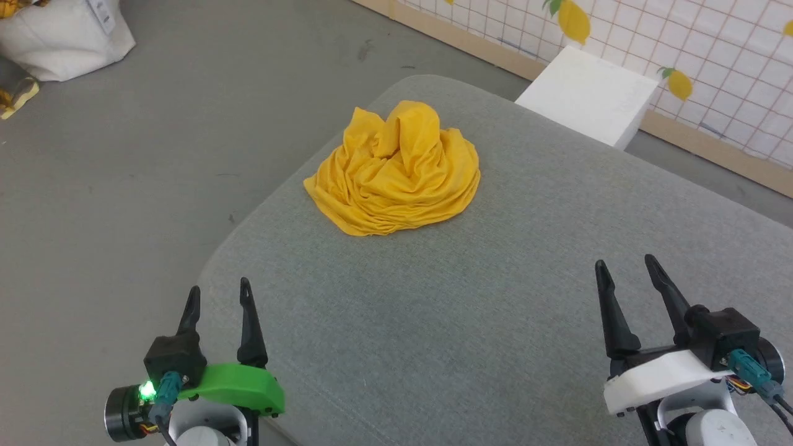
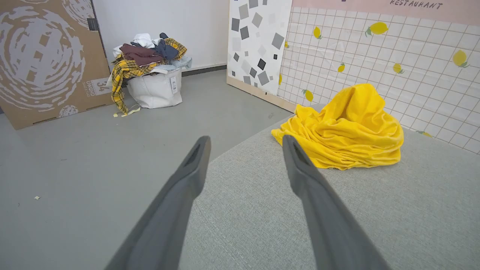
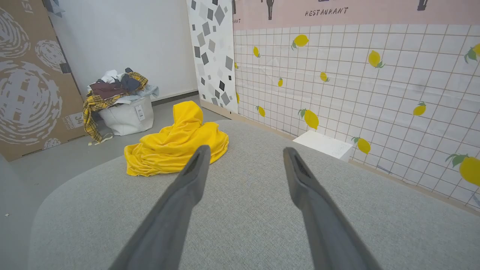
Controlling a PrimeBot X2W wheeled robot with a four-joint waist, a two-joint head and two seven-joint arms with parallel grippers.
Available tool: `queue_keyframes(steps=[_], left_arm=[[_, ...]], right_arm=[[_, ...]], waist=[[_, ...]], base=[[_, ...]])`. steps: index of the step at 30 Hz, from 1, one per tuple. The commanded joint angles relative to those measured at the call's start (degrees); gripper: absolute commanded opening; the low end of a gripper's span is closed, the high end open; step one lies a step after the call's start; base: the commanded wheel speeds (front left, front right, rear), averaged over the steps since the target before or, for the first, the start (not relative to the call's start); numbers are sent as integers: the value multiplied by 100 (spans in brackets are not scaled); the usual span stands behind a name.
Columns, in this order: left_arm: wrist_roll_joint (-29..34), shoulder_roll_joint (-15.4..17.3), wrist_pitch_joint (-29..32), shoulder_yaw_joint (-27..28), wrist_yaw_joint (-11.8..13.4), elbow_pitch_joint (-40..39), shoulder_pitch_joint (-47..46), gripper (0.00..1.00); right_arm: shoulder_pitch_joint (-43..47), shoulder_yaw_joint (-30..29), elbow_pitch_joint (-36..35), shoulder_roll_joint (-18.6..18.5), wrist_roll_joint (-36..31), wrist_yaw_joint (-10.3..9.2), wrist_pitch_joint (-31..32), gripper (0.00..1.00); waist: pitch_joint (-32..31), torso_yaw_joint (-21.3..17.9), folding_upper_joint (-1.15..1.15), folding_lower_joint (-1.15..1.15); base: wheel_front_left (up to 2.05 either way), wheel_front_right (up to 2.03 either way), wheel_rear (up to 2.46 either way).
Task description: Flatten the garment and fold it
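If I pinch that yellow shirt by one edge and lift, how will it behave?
Probably floppy: the garment lies in soft crumpled folds, so it should drape, not hold shape. Likely light; the fabric looks thin. Pushing may just bunch it on the grey surface.

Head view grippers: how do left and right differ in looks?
Left gripper: two long dark tapered jaws, black base, bright green cover, lit green LED, teal connector with cable. Right gripper: same dark jaws, white cover, teal connector, coloured wires.
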Motion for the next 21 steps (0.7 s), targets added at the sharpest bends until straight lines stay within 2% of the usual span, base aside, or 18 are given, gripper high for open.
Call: queue_keyframes(steps=[1,12,16,21], left_arm=[[-98,-18,-68,-17,47,27,-109,100],[-186,-32,-109,-27,-22,-24,-239,100],[-373,-33,-6,-140,-290,97,-730,100],[-740,-12,552,-296,-819,569,-2027,100]], right_arm=[[-106,-8,18,6,58,-9,-66,100],[-197,-14,-58,6,4,-10,-42,100],[-351,19,-221,6,-130,-10,74,100],[-674,66,-458,6,-382,-10,257,100]], waist=[[30,75,0,0],[270,66,0,0],[639,-49,0,0],[1308,-311,0,0]], base=[[0,0,0],[0,0,0],[0,0,0],[0,0,0]])
